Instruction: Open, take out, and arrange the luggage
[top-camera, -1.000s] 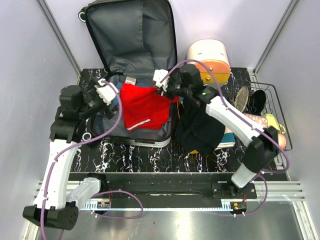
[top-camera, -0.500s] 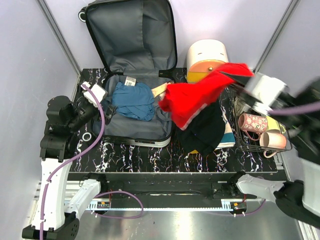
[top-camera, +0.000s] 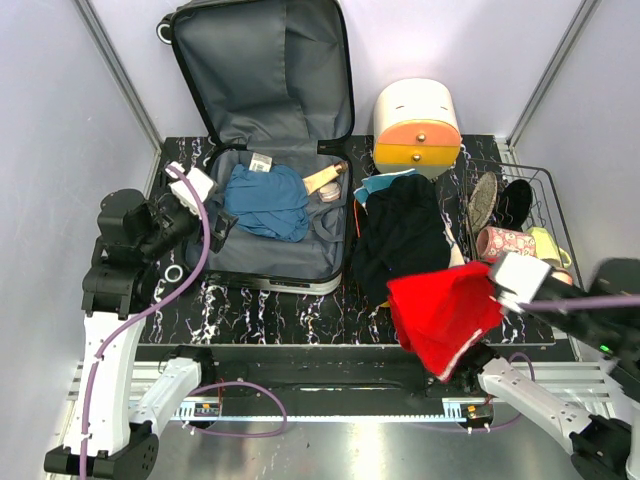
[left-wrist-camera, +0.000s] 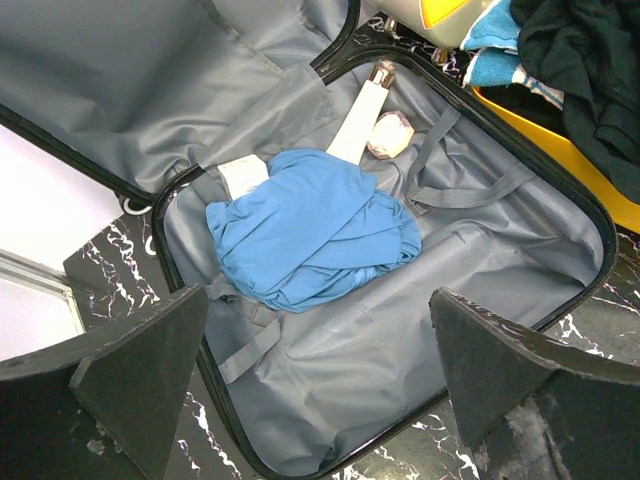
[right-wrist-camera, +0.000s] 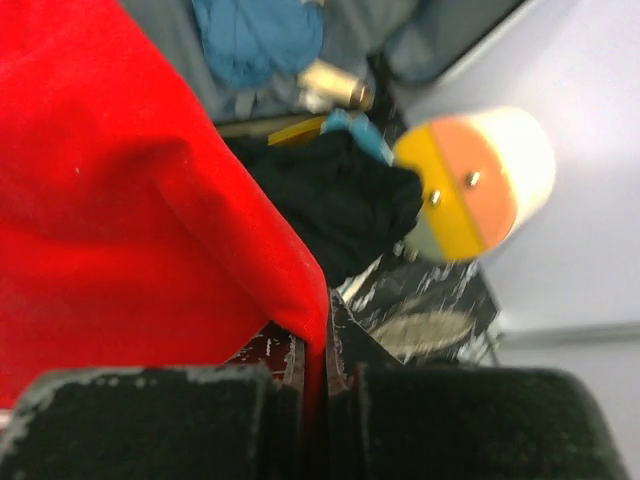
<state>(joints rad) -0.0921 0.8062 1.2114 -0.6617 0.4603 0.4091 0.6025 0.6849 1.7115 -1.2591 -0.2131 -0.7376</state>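
Left end effector (left-wrist-camera: 315, 325) released, luggage (left-wrist-camera: 480, 265) directly ahead, nearer arm. Right end effector (top-camera: 497, 285) grasping red garment (top-camera: 440, 315), luggage far forward-left.

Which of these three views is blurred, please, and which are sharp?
Right wrist view: soft throughout, the drawer box and blue garment smeared behind the red garment. Left wrist view: crisp, folds and the luggage lining clear. Top external view: sharp, save slight smear around the right gripper.
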